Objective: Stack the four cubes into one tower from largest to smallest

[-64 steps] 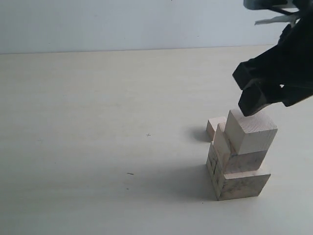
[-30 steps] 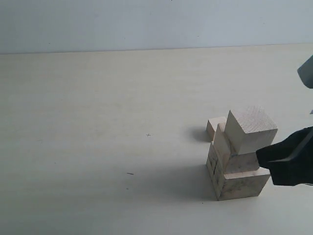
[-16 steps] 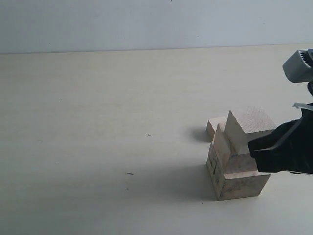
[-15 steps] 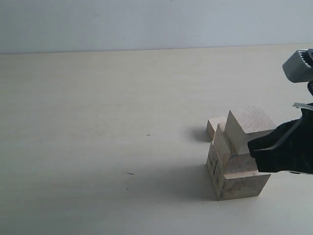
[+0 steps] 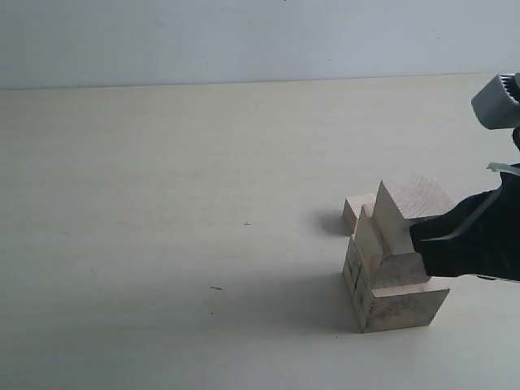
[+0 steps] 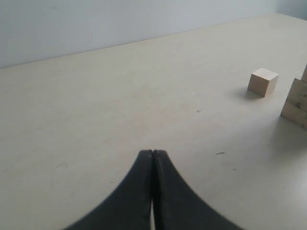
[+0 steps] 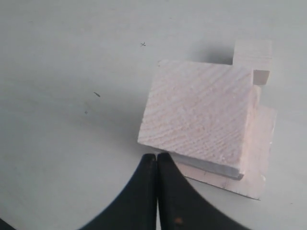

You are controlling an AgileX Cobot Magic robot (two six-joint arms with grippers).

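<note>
Partly built tower (image 5: 378, 252) on the pale counter (image 5: 162, 203), seen from 3 cameras. In the exterior view 3 wooden cubes stand stacked towards the right of the counter: the bottom cube (image 5: 402, 307), the broadest, with dark crack marks on its left side; the middle cube (image 5: 398, 270) resting on it; and the top cube (image 5: 402, 203), turned so that 1 corner faces the camera. The smallest cube (image 5: 355, 210) sits on the counter just behind the stack, apart from the other 3. The right pincer (image 5: 416, 236) reaches in from the right at the level of the top and middle cubes; its wrist view shows both jaws pressed together, gripping nothing, with the tips (image 7: 156, 157) just beside the lower edge of the top cube (image 7: 199, 117); whether they touch it cannot be told. The left pincer (image 6: 152, 153) hangs over bare counter well away from the stack, jaws likewise pressed together and holding nothing; the smallest cube (image 6: 263, 82) and an edge of the bottom cube (image 6: 296, 103) lie beyond it.
</note>
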